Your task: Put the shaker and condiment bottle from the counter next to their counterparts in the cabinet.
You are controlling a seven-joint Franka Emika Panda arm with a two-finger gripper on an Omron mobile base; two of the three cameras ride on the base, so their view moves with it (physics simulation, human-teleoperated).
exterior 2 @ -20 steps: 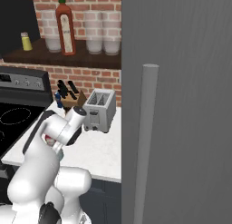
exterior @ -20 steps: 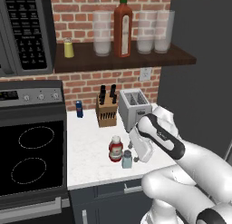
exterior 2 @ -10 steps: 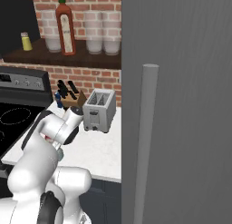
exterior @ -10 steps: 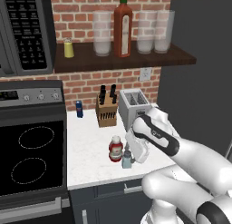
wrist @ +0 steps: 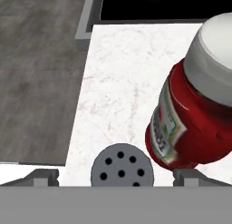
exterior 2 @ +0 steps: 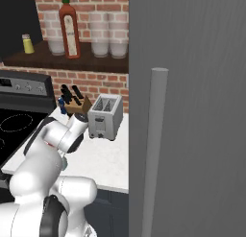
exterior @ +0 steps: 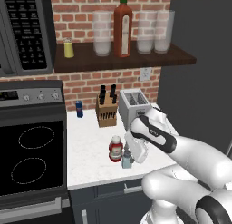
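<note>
The shaker (exterior: 126, 160), small and pale blue-grey, stands near the counter's front edge. In the hand view its grey holed cap (wrist: 121, 167) sits between my two fingertips (wrist: 43, 175). My gripper (wrist: 117, 175) is open and points down just above the shaker (exterior: 130, 156), straddling it without closing. The squat red condiment bottle (exterior: 115, 148) with white cap stands close on the shaker's left (wrist: 190, 123). On the cabinet shelf (exterior: 136, 60) stand the yellow shaker (exterior: 68, 48) and the tall red-brown bottle (exterior: 123, 28), also in the right base view as the yellow shaker (exterior 2: 28, 44) and tall bottle (exterior 2: 69, 29).
A toaster (exterior: 134, 103), a knife block (exterior: 107, 110) and a small blue can (exterior: 79, 109) stand at the counter's back. The stove (exterior: 31, 159) lies left, a microwave (exterior: 22, 32) above it. Clear glasses (exterior: 102, 32) flank the tall bottle. A grey door with handle (exterior 2: 158, 145) stands right.
My hand has shifted slightly left and down over the counter, coming from just right of the shaker to just above it. The jaws stayed open. Bottle and shaker have not moved.
</note>
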